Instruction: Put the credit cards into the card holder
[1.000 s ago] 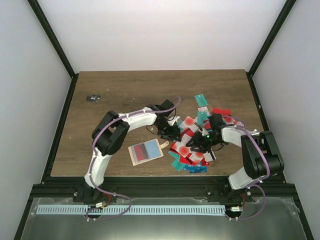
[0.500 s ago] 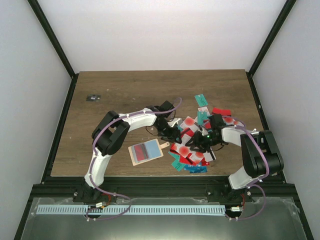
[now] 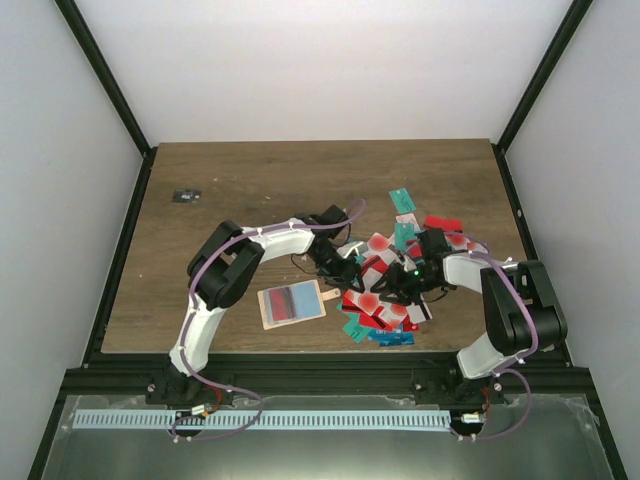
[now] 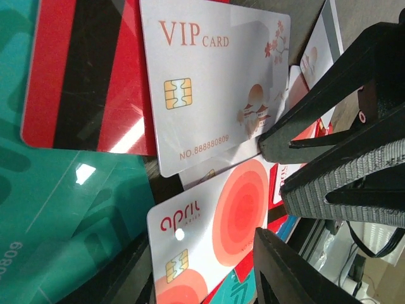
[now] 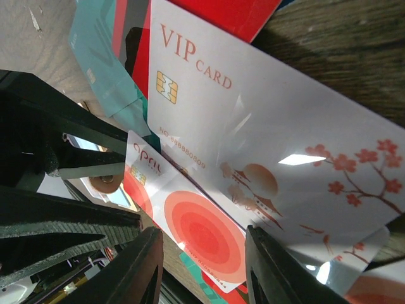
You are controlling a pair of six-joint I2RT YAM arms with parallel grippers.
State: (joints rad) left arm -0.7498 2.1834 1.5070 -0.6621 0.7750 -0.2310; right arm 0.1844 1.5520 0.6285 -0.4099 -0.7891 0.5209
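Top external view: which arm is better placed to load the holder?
Left, probably: the left gripper sits between the card holder and the credit cards; the right gripper is farther, over the pile.

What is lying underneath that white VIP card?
The VIP card overlaps a red card with a black stripe and a white card with a red circle. Whatever lies beneath its middle is covered.

1. A brown wood-grain table [image 3: 250,180] stands between white walls.
2. The card holder [image 3: 291,303] lies open and flat near the front edge, showing red and blue inside.
3. Just to its right, the credit cards [image 3: 372,302] sprawl in an overlapping heap of red, teal, blue and white.
4. One teal card [image 3: 402,197] lies at the heap's far edge.
5. A small dark flat object [image 3: 185,195] sits alone, far left.
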